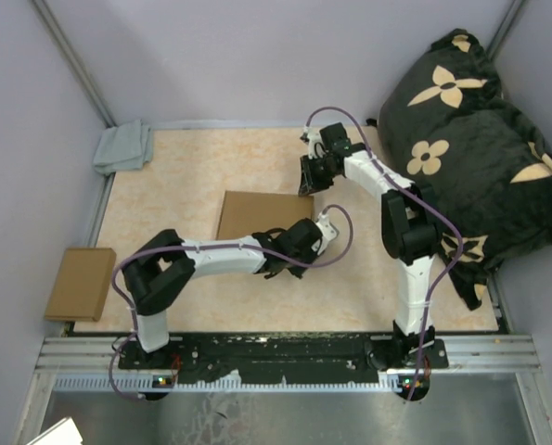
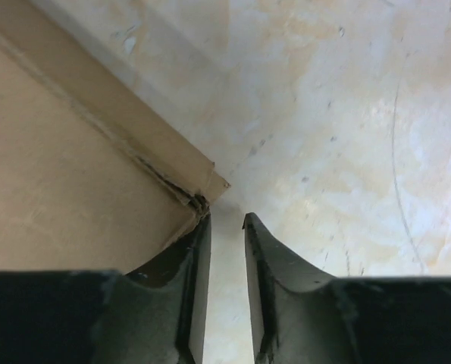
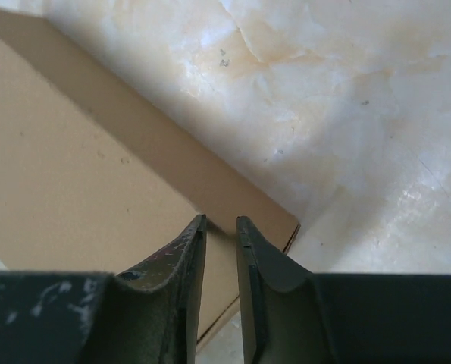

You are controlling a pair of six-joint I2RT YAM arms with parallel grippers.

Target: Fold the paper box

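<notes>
Black fingers on the left gripper, what state? (Jo)

Slightly apart, narrow slit, bare table showing through it. Nothing pinched. One fingertip touches the frayed corner of the paper box. (Max)

Which finger? (Jo)

The one on the left of the wrist view. The other is over bare table just beside that corner. (Max)

And the right gripper? (Jo)

Same, a narrow slit between the fingers, no grip that I can see. It sits over the box top near a corner. Can't tell whether the tips touch the cardboard. (Max)

Box position? (Jo)

Middle of the table, lying flat, plain brown face up. In the top view the left gripper is at its near right corner and the right gripper at its far right corner. The left arm lies along its near edge. (Max)

Flaps? (Jo)

From above it's just a rectangle. The left wrist view shows a narrow strip running along one edge to the corner. (Max)

Surroundings? (Jo)

There's a smaller cardboard piece at the table's left edge, well apart from the box. Also a grey cloth at the far left corner and a black cushion with tan flowers beside the right arm. (Max)
</notes>
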